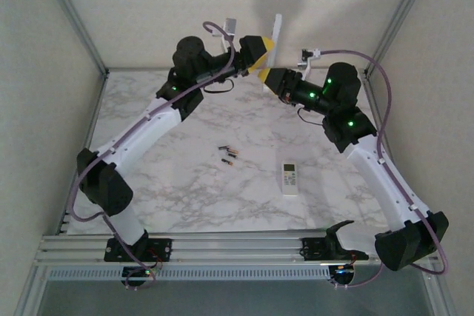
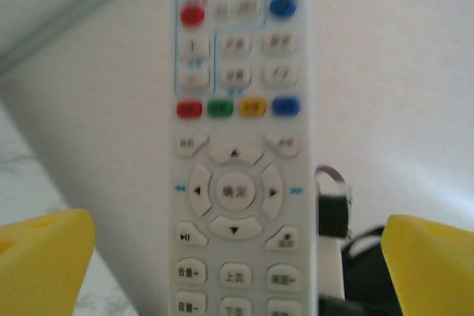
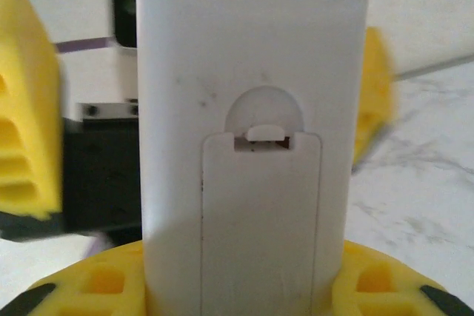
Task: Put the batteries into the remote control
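A long white remote control (image 1: pixel 277 38) is held upright above the back of the table. My right gripper (image 1: pixel 272 78) is shut on its lower end. In the right wrist view the remote's back (image 3: pixel 252 49) faces me, its battery cover (image 3: pixel 261 220) closed, with the right gripper (image 3: pixel 244 290) clamped on both sides. My left gripper (image 1: pixel 259 52) is open around the remote's button face (image 2: pixel 235 146), its yellow fingers (image 2: pixel 41 264) well clear of each side. The batteries (image 1: pixel 228 155), small dark cylinders with copper ends, lie loose on the marble mid-table.
A second, shorter white remote (image 1: pixel 289 177) lies flat on the marble table (image 1: pixel 185 197), right of the batteries. White walls and a metal frame post (image 1: pixel 74 12) close in the back. The arm bases sit on the rail (image 1: pixel 237 246) at the near edge.
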You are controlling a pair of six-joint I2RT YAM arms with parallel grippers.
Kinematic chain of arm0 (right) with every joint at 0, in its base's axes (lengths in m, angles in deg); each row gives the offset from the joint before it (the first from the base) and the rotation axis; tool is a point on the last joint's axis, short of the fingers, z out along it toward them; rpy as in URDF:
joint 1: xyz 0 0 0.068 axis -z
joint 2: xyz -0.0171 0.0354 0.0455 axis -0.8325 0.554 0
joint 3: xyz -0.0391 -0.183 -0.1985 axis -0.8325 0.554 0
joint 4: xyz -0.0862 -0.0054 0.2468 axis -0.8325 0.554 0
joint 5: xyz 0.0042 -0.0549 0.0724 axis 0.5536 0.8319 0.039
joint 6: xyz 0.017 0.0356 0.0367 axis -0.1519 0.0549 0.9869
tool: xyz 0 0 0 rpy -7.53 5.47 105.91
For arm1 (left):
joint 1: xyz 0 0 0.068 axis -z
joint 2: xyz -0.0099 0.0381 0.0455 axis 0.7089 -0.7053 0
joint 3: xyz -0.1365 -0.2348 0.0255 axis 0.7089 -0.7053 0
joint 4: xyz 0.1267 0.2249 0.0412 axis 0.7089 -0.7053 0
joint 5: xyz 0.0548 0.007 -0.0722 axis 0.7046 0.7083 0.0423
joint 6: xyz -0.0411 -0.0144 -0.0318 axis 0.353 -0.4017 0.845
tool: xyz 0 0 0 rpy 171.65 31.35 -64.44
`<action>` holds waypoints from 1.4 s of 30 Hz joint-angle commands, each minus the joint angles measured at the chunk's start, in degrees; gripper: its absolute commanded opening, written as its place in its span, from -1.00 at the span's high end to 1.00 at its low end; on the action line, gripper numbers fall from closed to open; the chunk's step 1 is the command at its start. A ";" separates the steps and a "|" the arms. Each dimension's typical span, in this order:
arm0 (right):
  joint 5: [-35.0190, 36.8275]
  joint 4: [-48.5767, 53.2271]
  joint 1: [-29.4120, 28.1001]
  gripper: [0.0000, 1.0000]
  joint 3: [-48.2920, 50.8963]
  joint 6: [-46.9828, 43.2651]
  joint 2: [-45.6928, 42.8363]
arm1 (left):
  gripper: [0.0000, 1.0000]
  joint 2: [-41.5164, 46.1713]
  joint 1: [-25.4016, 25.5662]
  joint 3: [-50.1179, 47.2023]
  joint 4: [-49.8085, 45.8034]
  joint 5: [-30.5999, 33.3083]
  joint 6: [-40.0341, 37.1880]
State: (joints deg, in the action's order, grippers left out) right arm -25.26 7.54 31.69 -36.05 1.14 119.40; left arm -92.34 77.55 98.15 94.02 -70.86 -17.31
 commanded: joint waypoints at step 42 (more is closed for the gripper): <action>31.15 28.98 -8.50 -0.98 -0.28 15.54 -11.84 | 1.00 10.55 1.47 -14.30 -7.03 14.32 -30.78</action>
State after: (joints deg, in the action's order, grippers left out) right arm 12.36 42.29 21.68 -40.92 -0.07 108.44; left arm -84.74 77.62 85.32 79.24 -58.71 -42.36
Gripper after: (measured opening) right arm 0.987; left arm 0.190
